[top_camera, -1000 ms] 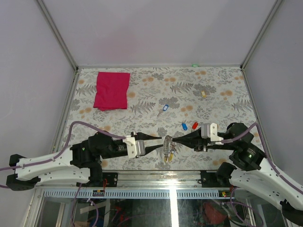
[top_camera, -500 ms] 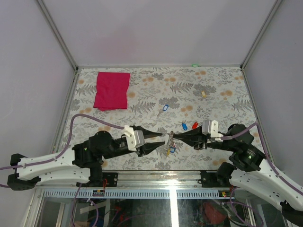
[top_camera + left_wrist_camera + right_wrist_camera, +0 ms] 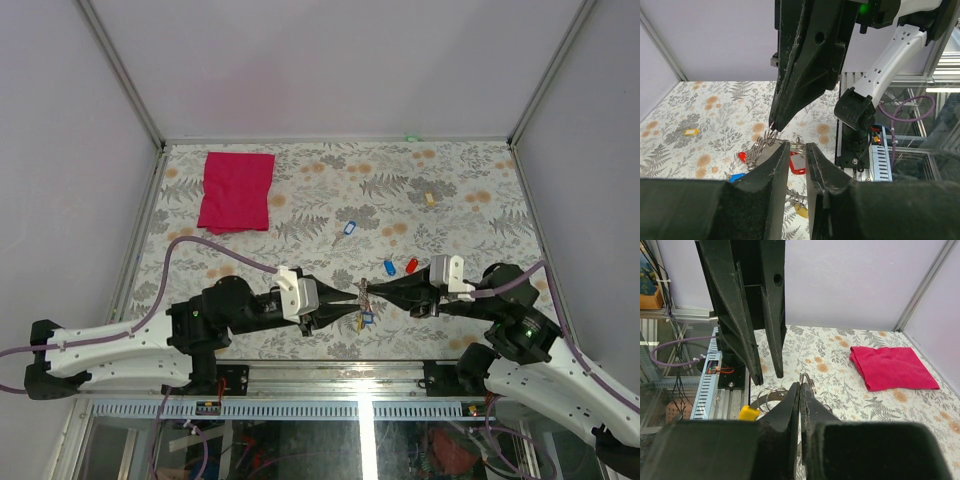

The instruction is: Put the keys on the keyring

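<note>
1. A table point(image 3: 470, 215) with a grey fern-and-flower print is closed in by plain pale walls point(image 3: 330, 70). A red cloth point(image 3: 236, 190) lies at far left and a yellow key tag at far right.
2. The keyring point(image 3: 360, 293) hangs above the near edge, pinched in the closed right gripper point(image 3: 368, 291).
3. The left gripper point(image 3: 354, 302) meets it tip to tip, its fingers slightly apart and clamping nothing visible.
4. Three more keys point(image 3: 389, 267) lie loose on the table: two blue-tagged, one red-tagged.
5. A yellow tag point(image 3: 748, 413) and a red tag point(image 3: 797, 164) dangle under the ring. From above they blur together, and whether the left fingers touch the ring is unclear.
</note>
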`<state>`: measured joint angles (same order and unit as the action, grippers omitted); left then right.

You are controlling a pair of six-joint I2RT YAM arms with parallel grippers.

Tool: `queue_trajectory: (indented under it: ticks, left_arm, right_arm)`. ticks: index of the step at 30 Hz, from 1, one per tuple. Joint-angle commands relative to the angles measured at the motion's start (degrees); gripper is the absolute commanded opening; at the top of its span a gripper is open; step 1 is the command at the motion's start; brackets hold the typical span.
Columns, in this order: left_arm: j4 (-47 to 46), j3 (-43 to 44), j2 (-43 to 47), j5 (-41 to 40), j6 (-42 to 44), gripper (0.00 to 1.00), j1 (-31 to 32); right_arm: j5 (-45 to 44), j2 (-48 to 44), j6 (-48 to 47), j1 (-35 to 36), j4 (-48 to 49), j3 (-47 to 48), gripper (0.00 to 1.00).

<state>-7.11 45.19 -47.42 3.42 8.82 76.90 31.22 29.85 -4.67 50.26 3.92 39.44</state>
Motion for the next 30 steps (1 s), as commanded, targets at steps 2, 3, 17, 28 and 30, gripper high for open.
queue_trajectory:
  ticks: [2, 3, 17, 28, 30]
  left_arm:
    - [-3.3, 0.4, 0.2, 2.0, 2.0, 0.2, 0.4]
    - [-3.2, 0.4, 0.2, 1.9, 1.9, 0.2, 0.4]
    - [-1.5, 0.8, 0.2, -0.2, 1.8, 0.2, 0.4]
    - [-0.6, 0.7, 1.1, -2.3, 2.2, 0.2, 0.4]
    - [-0.6, 0.7, 1.1, -2.5, 2.2, 0.2, 0.4]
  right_arm:
    - [2.1, -1.1, 0.1, 0.3, 6.4, 0.4, 0.0]
    - [2.3, -1.1, 0.1, 0.4, 6.4, 0.4, 0.0]
    - [5.0, -1.3, 0.4, 0.4, 7.9, 0.0, 0.0]
    - [5.5, -1.9, 0.4, 0.4, 8.2, -0.2, 0.0]
    - [5.7, -1.9, 0.5, 0.3, 8.3, -0.2, 0.0]
